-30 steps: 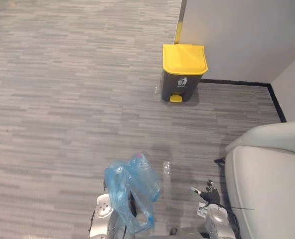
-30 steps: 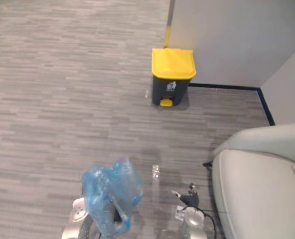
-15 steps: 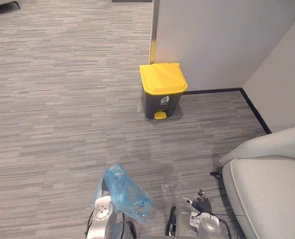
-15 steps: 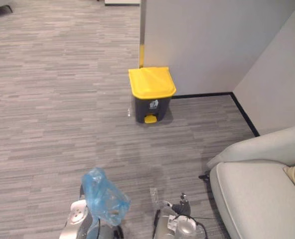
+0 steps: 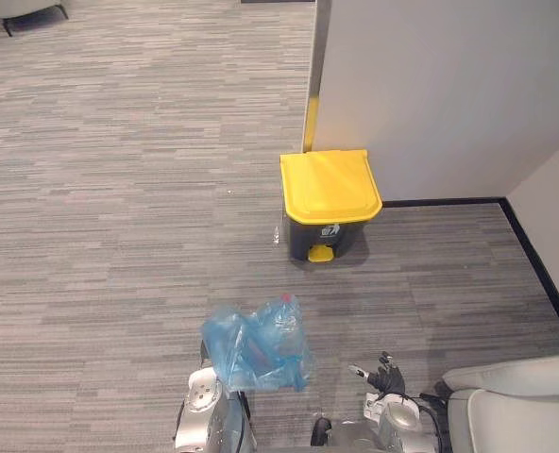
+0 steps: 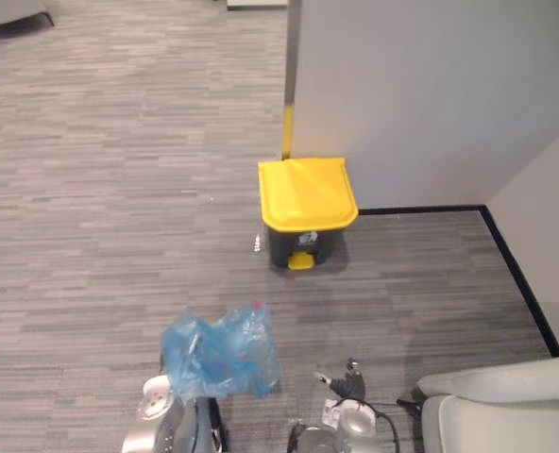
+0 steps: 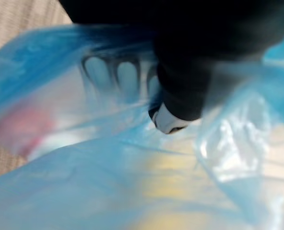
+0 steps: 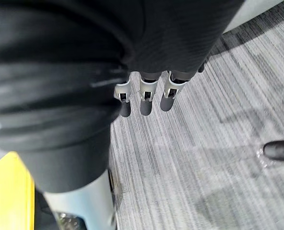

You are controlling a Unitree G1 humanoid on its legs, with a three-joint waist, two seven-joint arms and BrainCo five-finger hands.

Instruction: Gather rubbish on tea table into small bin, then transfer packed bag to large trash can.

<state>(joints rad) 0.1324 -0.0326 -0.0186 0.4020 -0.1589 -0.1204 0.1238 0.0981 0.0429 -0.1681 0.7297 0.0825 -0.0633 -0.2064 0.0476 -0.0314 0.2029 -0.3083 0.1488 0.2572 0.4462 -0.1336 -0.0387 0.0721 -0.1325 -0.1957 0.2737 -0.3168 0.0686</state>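
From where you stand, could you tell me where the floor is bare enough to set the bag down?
The carpet between the blue bag, gripped in your left hand, and the yellow-lidded bin is bare, as is the wide stretch to the bin's left. It is tighter at lower right, between your open right hand and the pale sofa.

One blue bag [image 5: 257,345] shows near, left of centre. One yellow-lidded bin [image 5: 330,200] stands farther off by the wall. One pale sofa [image 5: 516,406] is near right, and one chair [image 5: 15,9] is far left. There are two hands: left hand [image 7: 180,96] and right hand [image 5: 383,373]. Left of the bin lies one small clear thing [image 5: 276,234], possibly a bottle.
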